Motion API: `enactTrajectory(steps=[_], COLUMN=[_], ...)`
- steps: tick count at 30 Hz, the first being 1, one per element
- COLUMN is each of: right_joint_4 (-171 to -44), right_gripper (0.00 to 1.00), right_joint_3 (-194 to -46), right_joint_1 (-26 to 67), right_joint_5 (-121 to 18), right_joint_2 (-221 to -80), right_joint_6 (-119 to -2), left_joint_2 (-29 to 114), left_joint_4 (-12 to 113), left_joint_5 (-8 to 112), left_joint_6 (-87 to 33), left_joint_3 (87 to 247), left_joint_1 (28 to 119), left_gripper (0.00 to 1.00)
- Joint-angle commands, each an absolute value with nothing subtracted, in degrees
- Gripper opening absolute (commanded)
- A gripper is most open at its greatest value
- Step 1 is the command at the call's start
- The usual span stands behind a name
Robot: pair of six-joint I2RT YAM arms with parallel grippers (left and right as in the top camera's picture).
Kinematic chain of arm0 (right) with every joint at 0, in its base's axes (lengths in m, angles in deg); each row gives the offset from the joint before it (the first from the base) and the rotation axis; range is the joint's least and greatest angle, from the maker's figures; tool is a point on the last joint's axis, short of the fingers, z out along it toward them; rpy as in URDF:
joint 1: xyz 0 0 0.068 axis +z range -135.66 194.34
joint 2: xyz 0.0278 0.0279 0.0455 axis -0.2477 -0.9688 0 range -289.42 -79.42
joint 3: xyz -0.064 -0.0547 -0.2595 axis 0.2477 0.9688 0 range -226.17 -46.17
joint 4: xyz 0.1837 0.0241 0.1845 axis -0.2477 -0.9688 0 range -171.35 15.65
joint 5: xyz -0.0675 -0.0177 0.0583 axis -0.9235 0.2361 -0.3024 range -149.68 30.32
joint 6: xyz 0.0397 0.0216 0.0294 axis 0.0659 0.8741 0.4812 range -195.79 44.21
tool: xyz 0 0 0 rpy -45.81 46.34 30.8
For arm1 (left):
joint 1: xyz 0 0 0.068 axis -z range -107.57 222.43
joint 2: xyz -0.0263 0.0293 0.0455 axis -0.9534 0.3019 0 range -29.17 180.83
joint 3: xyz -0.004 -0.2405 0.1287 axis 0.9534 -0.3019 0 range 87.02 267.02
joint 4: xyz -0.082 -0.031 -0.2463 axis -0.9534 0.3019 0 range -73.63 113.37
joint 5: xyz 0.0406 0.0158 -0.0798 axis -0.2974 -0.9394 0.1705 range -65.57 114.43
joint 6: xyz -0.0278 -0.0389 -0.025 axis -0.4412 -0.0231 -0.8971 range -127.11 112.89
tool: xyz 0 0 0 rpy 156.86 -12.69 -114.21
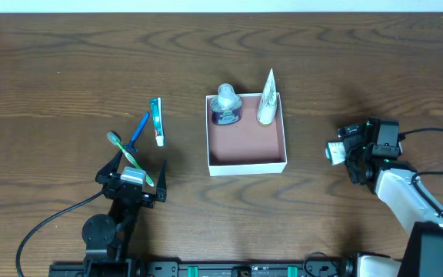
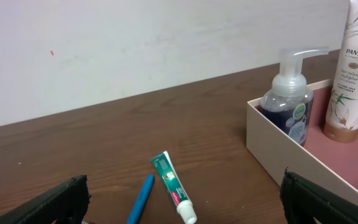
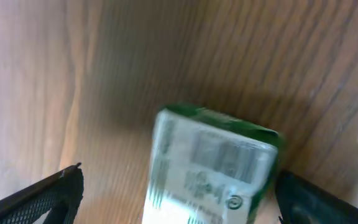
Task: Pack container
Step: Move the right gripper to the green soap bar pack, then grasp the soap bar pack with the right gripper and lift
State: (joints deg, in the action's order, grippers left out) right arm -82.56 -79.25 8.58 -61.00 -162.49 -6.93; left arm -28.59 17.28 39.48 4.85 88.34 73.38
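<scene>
1. Left gripper [image 1: 135, 175] sits low at the front-left of the table, fingers spread and empty.
2. Right gripper [image 1: 344, 152] is at the right side, also spread, straddling a green-white box [image 3: 210, 168].
3. Container [image 1: 244, 140] sits mid-table: white walls, reddish floor. A pump soap bottle [image 1: 227, 105] and a Pantene bottle [image 1: 268, 100] stand by its far wall.
4. Box label is too blurred to read.

On the left of the brown wooden tabletop [image 1: 68, 69], a green-and-white toothpaste tube [image 1: 157, 121] lies beside a slim blue plastic handle [image 1: 139, 131] and a green toothbrush [image 1: 121, 148].
</scene>
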Motion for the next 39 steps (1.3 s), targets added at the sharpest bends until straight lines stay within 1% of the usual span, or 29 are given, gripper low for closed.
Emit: enactTrajectory(steps=[1, 7, 12, 15, 19, 23, 30, 33, 36, 39], right_joint_4=[-81.25, -79.65, -78.8, -83.11, -91.08, -96.02, -97.84, -98.08, -97.62, -96.26], right_gripper=[0.97, 0.94, 0.91, 0.91, 0.9, 0.82, 0.66, 0.61, 0.51, 0.48], right_joint_3=[-78.95, -78.95, -79.1, -79.56, -80.08, -80.08, -80.08, -80.08, -80.08, -80.08], right_joint_1=[9.1, 9.04, 8.99, 8.99, 9.06, 9.06, 9.06, 9.06, 9.06, 9.06], right_joint_5=[-64.19, -65.35, -64.91, -62.16, -59.23, -54.84, -52.78, -53.29, -54.14, -54.29], right_joint_2=[-165.11, -169.33, -170.51, -170.49, -170.51, -170.51, -170.51, -170.49, -170.49, -170.51], right_joint_6=[-6.21, -10.15, -23.81, -29.31, -30.69, -30.69, -31.78, -34.52, -38.06, -42.3], left_joint_2=[-28.87, -28.87, -28.87, -28.87, -28.87, -28.87, -28.87, -28.87, -28.87, -28.87], left_joint_4=[19.14, 19.14, 19.14, 19.14, 19.14, 19.14, 19.14, 19.14, 19.14, 19.14], left_joint_5=[40.07, 40.07, 40.07, 40.07, 40.07, 40.07, 40.07, 40.07, 40.07, 40.07], left_joint_6=[4.59, 4.59, 4.59, 4.59, 4.59, 4.59, 4.59, 4.59, 4.59, 4.59], left_joint_3=[87.25, 87.25, 87.25, 87.25, 87.25, 87.25, 87.25, 87.25, 87.25, 87.25], left_joint_1=[73.14, 73.14, 73.14, 73.14, 73.14, 73.14, 73.14, 73.14, 73.14, 73.14], left_gripper=[0.98, 0.98, 0.98, 0.98, 0.98, 0.98, 0.98, 0.98, 0.98, 0.98])
